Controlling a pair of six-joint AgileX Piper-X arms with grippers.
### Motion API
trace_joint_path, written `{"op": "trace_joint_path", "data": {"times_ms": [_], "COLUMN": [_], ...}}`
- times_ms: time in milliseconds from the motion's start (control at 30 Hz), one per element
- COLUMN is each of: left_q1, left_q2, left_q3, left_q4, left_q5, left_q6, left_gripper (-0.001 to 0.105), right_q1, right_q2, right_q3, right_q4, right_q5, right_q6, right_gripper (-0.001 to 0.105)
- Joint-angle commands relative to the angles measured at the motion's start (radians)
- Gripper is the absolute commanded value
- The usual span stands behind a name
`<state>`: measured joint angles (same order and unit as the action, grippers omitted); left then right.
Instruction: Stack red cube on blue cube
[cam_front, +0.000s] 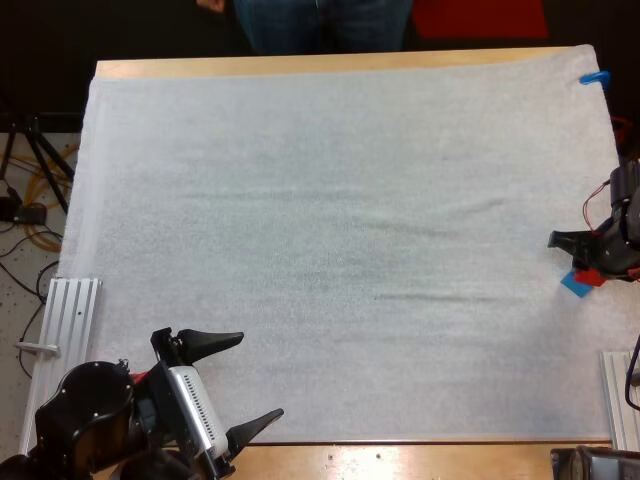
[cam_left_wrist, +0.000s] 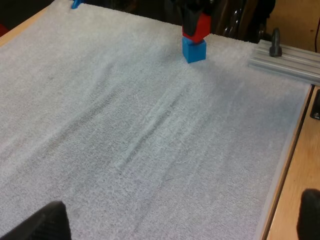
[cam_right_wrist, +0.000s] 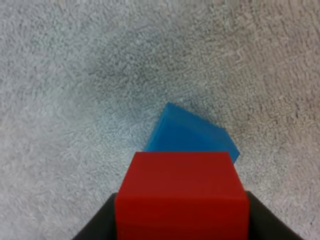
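Two-arm workspace seen from behind, with both wrist views. The right pincer (cam_front: 580, 262) stands at the right edge of the white mat (cam_front: 330, 220), closed on the red cube (cam_right_wrist: 182, 192); its black fingers (cam_right_wrist: 100, 225) press on the cube from both sides. The blue cube (cam_right_wrist: 192, 135) lies on the mat directly beneath the red cube, turned at an angle to it, so that one blue corner juts out past the red face. From the left wrist view the red cube appears level with the top of the blue cube; whether the two faces touch cannot be told. The left pincer (cam_front: 235, 385) is at the near left corner of the mat, well apart from both cubes, with its two fingers spread wide and clear of everything. The mat covers most of the wooden surface (cam_front: 300, 65) and shows shallow creases across its middle. A grooved metal rail (cam_front: 65, 320) lies along the mat's left side, and another lies beside the cubes in the left wrist view. A person's legs (cam_front: 320, 25) stand beyond the far side of the surface.
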<state>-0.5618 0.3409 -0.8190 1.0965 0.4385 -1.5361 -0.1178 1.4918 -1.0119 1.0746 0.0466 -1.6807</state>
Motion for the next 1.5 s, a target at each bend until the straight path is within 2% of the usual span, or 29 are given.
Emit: {"op": "trace_joint_path", "data": {"times_ms": [0,67,133,233,567,833,1000,1067,1133,1267,1467], "left_q1": [-0.005,-0.005,-0.005,-0.005,-0.005,-0.005,-0.005,-0.005,-0.005,-0.005,0.007], "left_q2": [0.0,0.0,0.0,0.0,0.0,0.0,0.006,0.012,0.029,0.065,0.102], "left_q3": [0.0,0.0,0.0,0.0,0.0,0.0,0.0,0.0,0.0,0.0,0.0], "left_q4": [-0.003,-0.003,-0.003,-0.003,-0.003,-0.003,-0.003,-0.003,-0.003,-0.021,-0.119], "left_q5": [-0.001,-0.001,-0.001,-0.001,-0.001,0.001,-0.006,-0.065,-0.167,-0.234,-0.31], "left_q6": [0.0,0.0,0.0,0.0,0.0,0.0,-0.009,-0.026,-0.065,-0.089,-0.121], "left_gripper": [0.087,0.087,0.087,0.087,0.087,0.087,0.087,0.087,0.087,0.087,0.087], "right_q1": [-0.004,-0.004,-0.004,-0.004,-0.004,-0.001,0.054,0.089,0.133,0.174,0.18], "right_q2": [-0.009,-0.009,-0.009,-0.009,-0.044,-0.198,-0.293,-0.332,-0.384,-0.466,-0.602], "right_q3": [0.001,0.001,0.001,0.001,-0.004,-0.004,-0.004,-0.004,-0.004,-0.004,-0.004], "right_q4": [-0.005,-0.01,-0.015,-0.015,-0.02,0.026,0.038,0.035,0.02,-0.024,-0.088], "right_q5": [-0.007,-0.007,-0.007,-0.009,-0.009,-0.03,-0.029,-0.029,-0.026,-0.024,0.02], "right_q6": [0.008,0.022,0.026,0.026,0.024,0.0,-0.007,-0.014,-0.016,-0.016,-0.082], "right_gripper": [0.024,0.034,0.051,0.063,0.064,0.064,0.064,0.064,0.064,0.064,0.064]}}
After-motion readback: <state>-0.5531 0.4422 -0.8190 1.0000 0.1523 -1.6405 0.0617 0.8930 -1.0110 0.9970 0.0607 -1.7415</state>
